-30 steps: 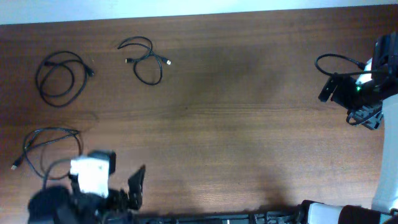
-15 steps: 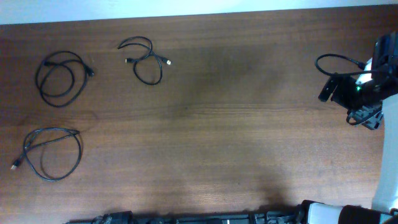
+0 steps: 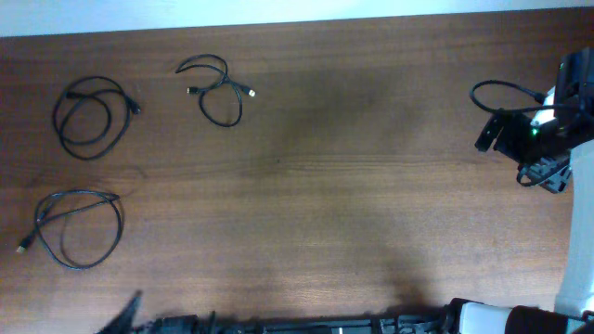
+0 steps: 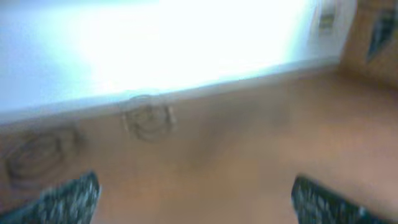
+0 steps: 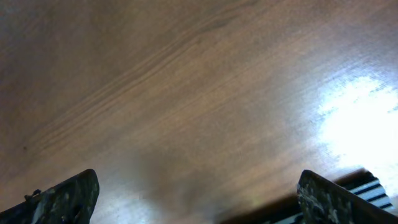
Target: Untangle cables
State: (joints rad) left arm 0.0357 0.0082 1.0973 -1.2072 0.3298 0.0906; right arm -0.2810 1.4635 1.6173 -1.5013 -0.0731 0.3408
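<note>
Three thin black cables lie apart on the left of the wooden table (image 3: 334, 186). One is a double loop (image 3: 91, 116) at the far left. A smaller looped cable (image 3: 215, 88) with plug ends lies near the back. A third loop (image 3: 79, 227), with a light tip, lies at the front left. In the blurred left wrist view, two of these cables (image 4: 146, 117) (image 4: 37, 152) show faintly. My left gripper (image 4: 199, 205) is open and empty, and only a fingertip (image 3: 130, 311) of it shows at the overhead's bottom edge. My right gripper (image 5: 199, 202) is open over bare wood.
My right arm (image 3: 538, 130) sits at the table's far right edge, with a black wire loop (image 3: 497, 88) beside it. The table's back edge meets a white wall (image 4: 186, 50). Arm bases (image 3: 306, 327) line the front edge.
The left arm, which stood over the front left a second ago, has pulled back off the front edge. Only a fingertip shows now. The cables and the right arm have not moved.
</note>
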